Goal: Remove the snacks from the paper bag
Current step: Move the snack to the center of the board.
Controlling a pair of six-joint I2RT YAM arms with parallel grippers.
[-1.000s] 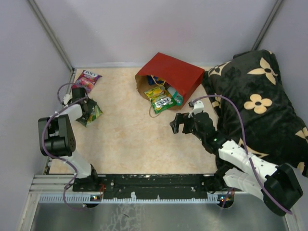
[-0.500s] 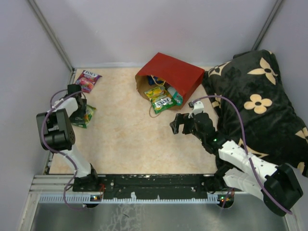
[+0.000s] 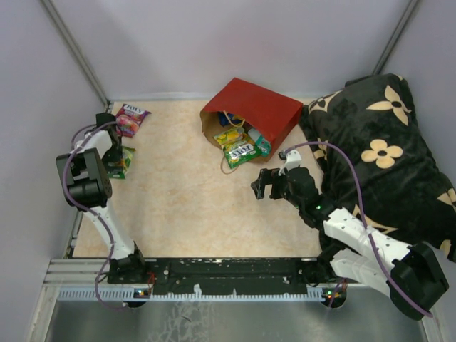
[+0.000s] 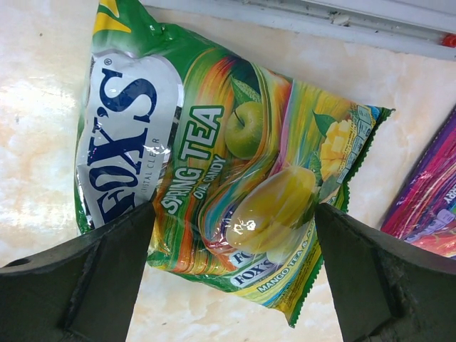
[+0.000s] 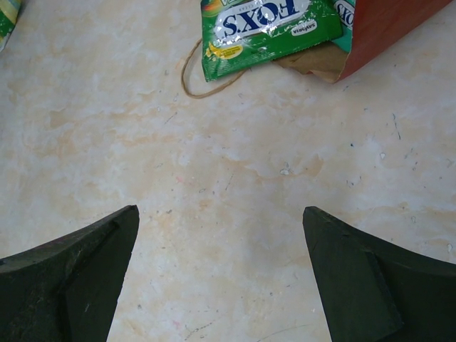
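Near the left table (image 3: pixel 185 206) edge — green packet (image 4: pixel 214 164) under wide-spread left gripper (image 4: pixel 234 210).

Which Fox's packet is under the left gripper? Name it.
The green Spring Tea packet, flat under the open left gripper; the purple packet lies beside it.

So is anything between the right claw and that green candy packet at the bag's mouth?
Nothing visible. Only bare tabletop lies between the open right gripper and the green Fox's packet; a twine handle loops beside it.
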